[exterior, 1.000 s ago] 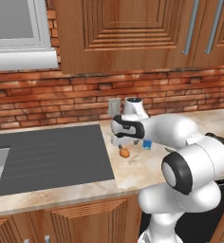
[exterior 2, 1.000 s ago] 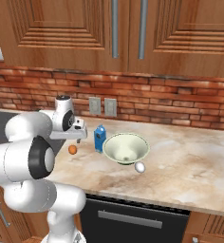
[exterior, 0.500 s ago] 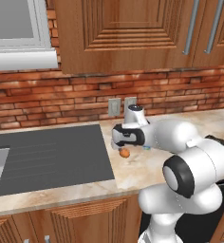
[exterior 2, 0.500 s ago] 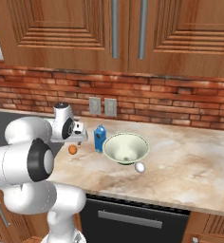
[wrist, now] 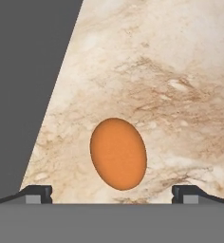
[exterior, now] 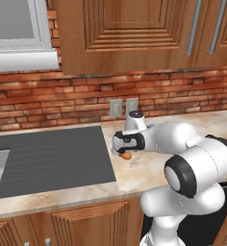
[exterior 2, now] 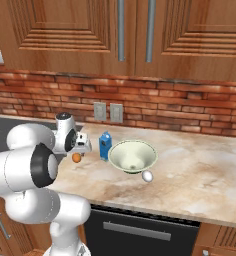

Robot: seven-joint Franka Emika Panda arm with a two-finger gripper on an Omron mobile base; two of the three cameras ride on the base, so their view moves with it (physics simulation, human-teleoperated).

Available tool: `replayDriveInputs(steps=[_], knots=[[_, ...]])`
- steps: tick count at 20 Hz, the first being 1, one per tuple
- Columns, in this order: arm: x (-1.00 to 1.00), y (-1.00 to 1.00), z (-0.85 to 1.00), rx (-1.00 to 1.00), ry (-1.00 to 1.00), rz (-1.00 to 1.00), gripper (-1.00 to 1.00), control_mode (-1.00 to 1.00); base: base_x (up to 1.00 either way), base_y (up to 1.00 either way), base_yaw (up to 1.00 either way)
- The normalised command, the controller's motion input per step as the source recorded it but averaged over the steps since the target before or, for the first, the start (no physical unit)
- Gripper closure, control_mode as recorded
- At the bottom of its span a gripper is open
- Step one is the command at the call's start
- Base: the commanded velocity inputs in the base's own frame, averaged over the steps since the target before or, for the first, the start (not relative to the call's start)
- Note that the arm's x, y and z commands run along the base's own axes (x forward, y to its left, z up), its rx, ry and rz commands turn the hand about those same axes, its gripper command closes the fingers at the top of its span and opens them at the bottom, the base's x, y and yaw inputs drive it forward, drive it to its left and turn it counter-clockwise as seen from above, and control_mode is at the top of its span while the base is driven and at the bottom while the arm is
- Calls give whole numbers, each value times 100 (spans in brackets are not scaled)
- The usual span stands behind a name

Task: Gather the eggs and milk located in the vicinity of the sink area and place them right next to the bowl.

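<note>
- Orange-brown oval egg (wrist: 118,154) lies on our beige marble counter (wrist: 171,71), just beside the edge of the dark grey rectangular sink drainboard (wrist: 23,85).
- We hold our two-finger gripper (wrist: 112,192) directly over that egg, fingers spread wide to either side of it and not touching it; in the hand view the egg sits between the two dark fingertips (wrist: 37,192).
- From the right base view we see the gripper (exterior 2: 79,150) low above the egg (exterior 2: 77,157), with the small blue peaked milk carton (exterior 2: 105,145) standing upright just beside the wide pale greenish-cream bowl (exterior 2: 133,156).
- We see the white oval egg (exterior 2: 147,175) lying against the bowl's front side.
- From the left base view, the egg (exterior: 127,155) lies under the gripper (exterior: 124,150), near the sink (exterior: 48,158).
</note>
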Motion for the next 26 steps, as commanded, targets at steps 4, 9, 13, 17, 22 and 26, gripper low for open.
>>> replayDriveInputs(steps=[4,9,13,17,22,26], knots=[[11,3,-27,0,-2,0,-100,-100,0,0,0],[25,0,-9,-2,0,0,-100,-100,0,0,0],[17,0,0,0,0,0,-100,-100,0,0,0],[6,0,-6,0,0,0,-100,-100,0,0,0],[0,0,-18,0,0,0,-100,-100,0,0,0],[0,0,-26,0,0,0,-100,-100,0,0,0]])
